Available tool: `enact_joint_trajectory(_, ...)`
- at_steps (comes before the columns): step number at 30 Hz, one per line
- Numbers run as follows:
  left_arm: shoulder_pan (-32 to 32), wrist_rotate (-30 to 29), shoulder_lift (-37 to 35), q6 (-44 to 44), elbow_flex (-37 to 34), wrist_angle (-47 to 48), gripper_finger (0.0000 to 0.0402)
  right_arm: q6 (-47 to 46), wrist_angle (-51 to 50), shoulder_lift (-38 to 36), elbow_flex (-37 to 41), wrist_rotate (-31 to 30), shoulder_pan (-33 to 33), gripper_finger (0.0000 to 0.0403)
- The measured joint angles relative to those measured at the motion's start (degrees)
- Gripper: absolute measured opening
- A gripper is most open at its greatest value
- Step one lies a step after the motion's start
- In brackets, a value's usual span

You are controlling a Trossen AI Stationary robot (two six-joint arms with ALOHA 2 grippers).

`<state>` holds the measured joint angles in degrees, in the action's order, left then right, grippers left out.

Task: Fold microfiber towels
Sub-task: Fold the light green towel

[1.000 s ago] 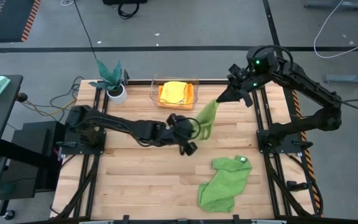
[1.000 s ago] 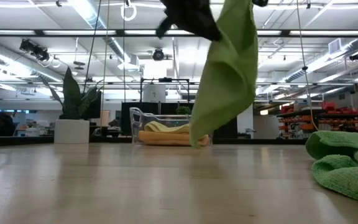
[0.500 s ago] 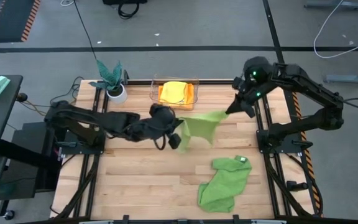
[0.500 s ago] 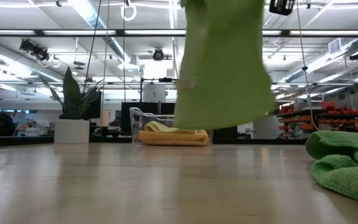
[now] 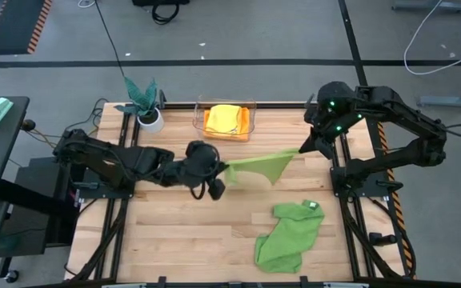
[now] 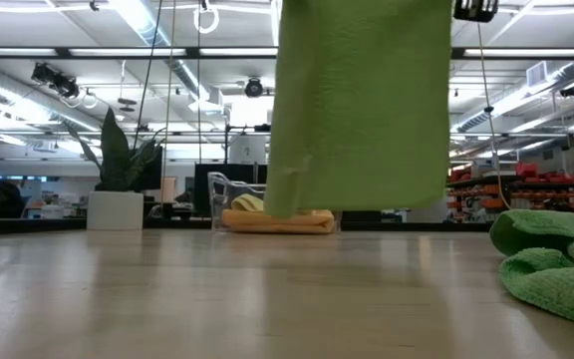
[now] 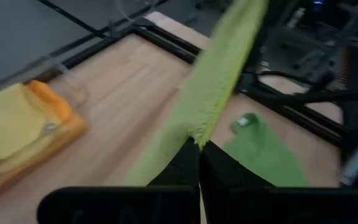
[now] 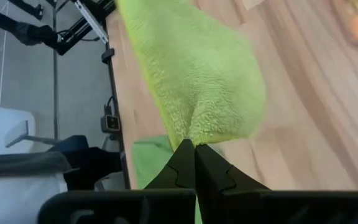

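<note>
Above the table's middle, the left claw (image 5: 219, 170) is clenched on one corner of the lime green towel (image 5: 258, 164), which stretches in the air across to the right claw (image 5: 301, 150), clenched on its other corner. The larger mid-green towel (image 5: 288, 236) lies crumpled near the table's front right corner.

The lime green towel (image 5: 256, 164) has gone from a hanging bunch to a sheet stretched wide; the left gripper (image 5: 220, 171) drew left; the right gripper (image 5: 302, 149) drew right.
</note>
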<state>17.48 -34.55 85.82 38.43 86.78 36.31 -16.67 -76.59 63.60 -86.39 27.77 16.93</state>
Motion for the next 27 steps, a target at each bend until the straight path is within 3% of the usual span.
enact_joint_trajectory(9,1.92,-1.43,0.5,6.51,0.11,4.31,0.0002,-4.06,-2.0,-1.6,-0.05,-3.9,-4.19,0.0)
enact_joint_trajectory(13,2.73,2.97,0.59,8.91,0.09,4.34,0.0002,-8.26,-1.73,-1.64,1.86,-4.16,-8.1,0.0)
enact_joint_trajectory(20,5.65,3.53,1.17,11.49,0.11,5.92,0.0002,-12.16,-0.45,-1.69,3.21,-5.51,-15.2,0.0)
enact_joint_trajectory(27,2.29,4.17,1.25,14.79,0.11,13.99,0.0002,-7.36,0.07,0.55,3.26,-9.1,-12.37,0.0)
